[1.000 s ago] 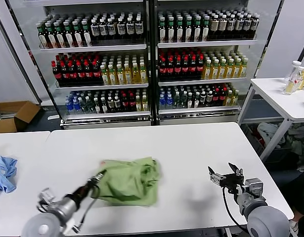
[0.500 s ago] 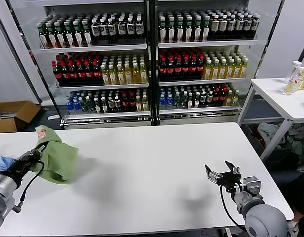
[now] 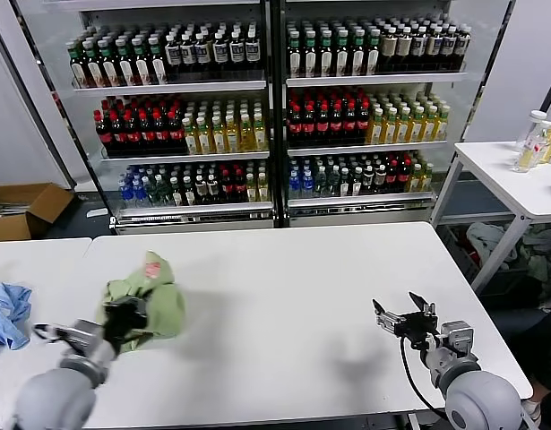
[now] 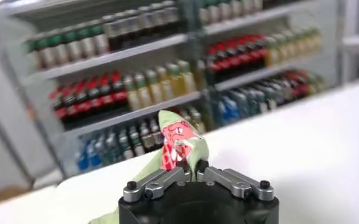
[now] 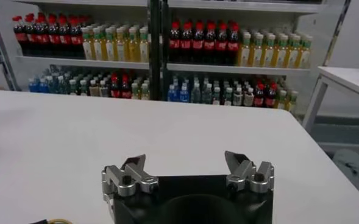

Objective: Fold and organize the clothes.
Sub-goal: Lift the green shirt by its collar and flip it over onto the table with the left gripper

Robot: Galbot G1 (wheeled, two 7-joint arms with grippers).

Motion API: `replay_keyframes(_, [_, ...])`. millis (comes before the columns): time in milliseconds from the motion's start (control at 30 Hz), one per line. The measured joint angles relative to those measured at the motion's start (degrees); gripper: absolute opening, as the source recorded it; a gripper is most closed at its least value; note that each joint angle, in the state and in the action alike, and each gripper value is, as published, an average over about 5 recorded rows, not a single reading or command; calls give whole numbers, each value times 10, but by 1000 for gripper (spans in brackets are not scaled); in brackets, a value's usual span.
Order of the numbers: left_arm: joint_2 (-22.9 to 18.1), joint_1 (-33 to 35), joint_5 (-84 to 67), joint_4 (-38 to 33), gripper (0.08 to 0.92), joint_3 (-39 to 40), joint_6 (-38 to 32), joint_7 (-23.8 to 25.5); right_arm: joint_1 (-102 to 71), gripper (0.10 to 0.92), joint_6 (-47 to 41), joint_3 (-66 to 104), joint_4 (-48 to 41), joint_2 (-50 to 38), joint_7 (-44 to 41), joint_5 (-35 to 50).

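Soft, matt green cloth shirt (image 3: 150,300) hangs bunched from the left pincer over the smooth white counter (image 3: 302,296); the left pincer (image 4: 195,175) is dull metal.

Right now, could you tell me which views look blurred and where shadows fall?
Head view: the left claw and its arm are smeared, the green shirt slightly soft; a faint shadow lies on the table beside the right claw. Left wrist view: shelves behind are blurred, the shirt's red mark readable. Right wrist view: sharp throughout.

left end effector (image 3: 124,315) blurred | shirt (image 4: 178,141) lower part hidden | blue garment (image 3: 4,313) cropped
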Motion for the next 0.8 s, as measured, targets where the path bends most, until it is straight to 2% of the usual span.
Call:
replay_keyframes(233, [-5, -54, 99, 6, 109, 117, -6, 22, -5, 823, 0, 3, 4, 4, 0, -3])
replay_keyframes(500, [-26, -119, 152, 34, 117, 221, 4, 23, -12, 823, 0, 10, 8, 7, 0, -8])
replay_keyframes(600, [-39, -140, 157, 46, 166, 250, 4, 17, -13, 823, 0, 12, 11, 8, -1, -9])
replay_keyframes(800, [-73, -162, 119, 58, 335, 289, -8, -8, -12, 823, -1, 9, 13, 9, -4, -13])
